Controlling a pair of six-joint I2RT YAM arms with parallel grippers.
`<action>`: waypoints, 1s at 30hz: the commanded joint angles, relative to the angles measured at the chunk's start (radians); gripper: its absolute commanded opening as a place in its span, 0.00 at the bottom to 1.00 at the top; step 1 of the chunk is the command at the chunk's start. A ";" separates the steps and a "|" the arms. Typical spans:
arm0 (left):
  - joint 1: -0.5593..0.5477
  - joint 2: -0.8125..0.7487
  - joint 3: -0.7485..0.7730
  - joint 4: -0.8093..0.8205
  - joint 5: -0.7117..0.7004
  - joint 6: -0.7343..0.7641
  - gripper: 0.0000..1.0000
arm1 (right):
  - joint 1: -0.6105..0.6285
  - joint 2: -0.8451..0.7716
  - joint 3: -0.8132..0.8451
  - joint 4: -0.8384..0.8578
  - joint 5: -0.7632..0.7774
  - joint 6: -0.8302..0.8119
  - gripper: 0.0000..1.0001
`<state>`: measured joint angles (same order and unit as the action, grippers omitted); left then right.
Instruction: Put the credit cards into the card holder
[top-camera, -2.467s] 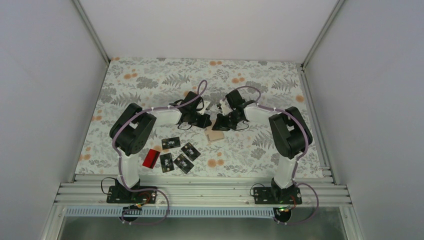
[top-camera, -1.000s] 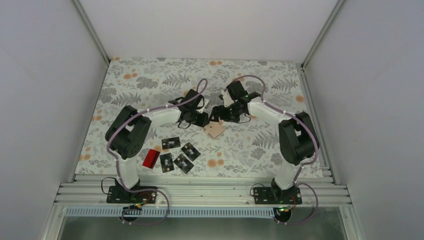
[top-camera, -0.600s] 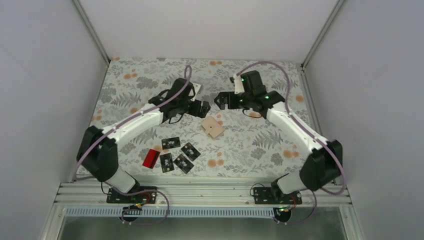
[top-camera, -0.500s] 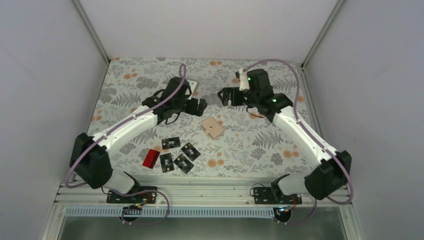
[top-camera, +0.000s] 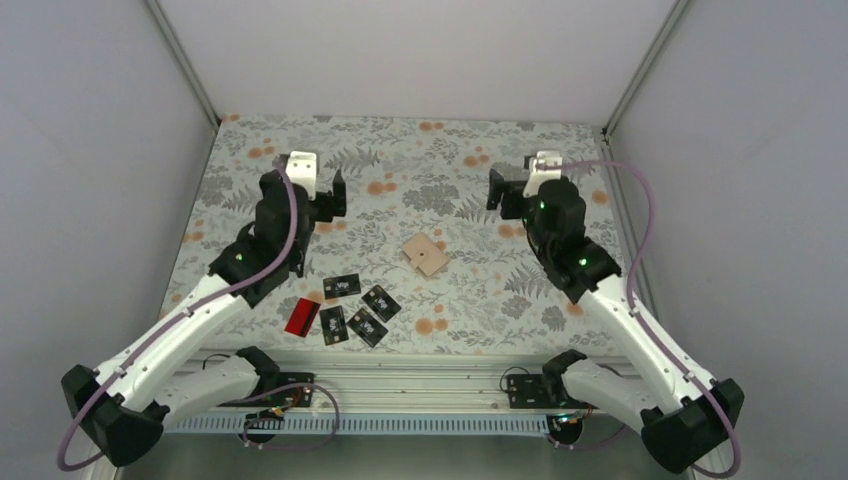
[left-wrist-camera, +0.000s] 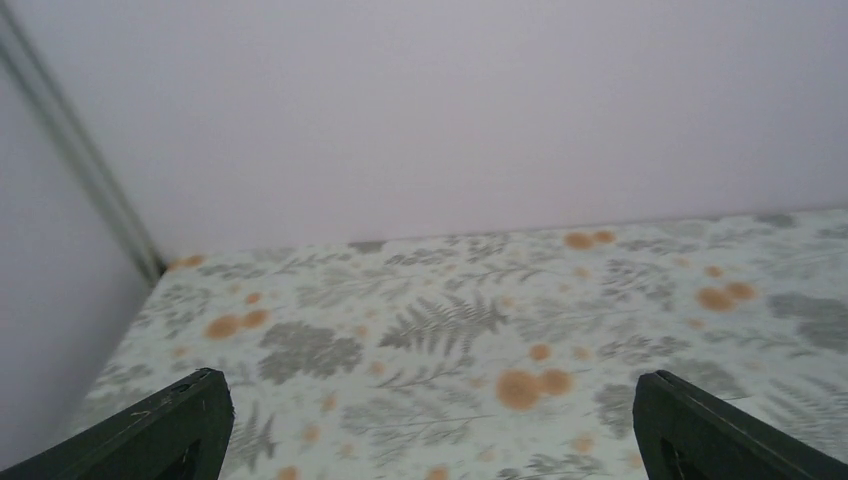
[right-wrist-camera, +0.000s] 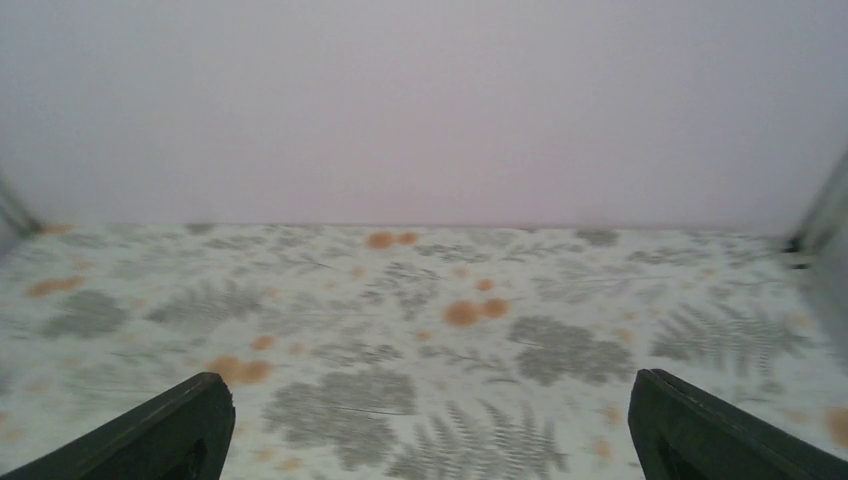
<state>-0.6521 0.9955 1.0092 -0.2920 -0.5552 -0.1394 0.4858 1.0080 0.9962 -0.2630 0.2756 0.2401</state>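
The tan card holder (top-camera: 424, 256) lies folded shut on the floral table, mid-table, with nothing touching it. Several credit cards lie loose to its near left: black ones (top-camera: 342, 286) (top-camera: 381, 302) (top-camera: 367, 327) and a red one (top-camera: 301, 316). My left gripper (top-camera: 304, 188) is raised high over the far left, open and empty. My right gripper (top-camera: 536, 186) is raised over the far right, also open and empty. In the left wrist view the left gripper (left-wrist-camera: 430, 410) frames only tablecloth. The right gripper (right-wrist-camera: 430, 410) shows the same in its wrist view. No cards or holder appear in either wrist view.
White walls close the table at the back and sides, with metal corner posts (top-camera: 185, 62) at the far corners. An aluminium rail (top-camera: 420, 385) runs along the near edge by the arm bases.
Both arms have lifted off the card holder and swung apart, left arm to the far left, right arm to the far right. Both grippers opened. The holder stays on the table.
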 joint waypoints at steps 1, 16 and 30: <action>0.038 -0.051 -0.195 0.247 -0.106 0.138 1.00 | -0.033 -0.064 -0.241 0.296 0.196 -0.215 1.00; 0.333 0.031 -0.620 0.706 0.031 0.157 1.00 | -0.385 0.048 -0.726 0.845 0.025 -0.247 1.00; 0.452 0.360 -0.698 1.091 0.106 0.247 0.99 | -0.471 0.344 -0.695 1.211 -0.308 -0.274 1.00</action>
<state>-0.2165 1.2869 0.3019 0.6250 -0.5159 0.0547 0.0216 1.2850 0.2474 0.7769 0.0769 -0.0128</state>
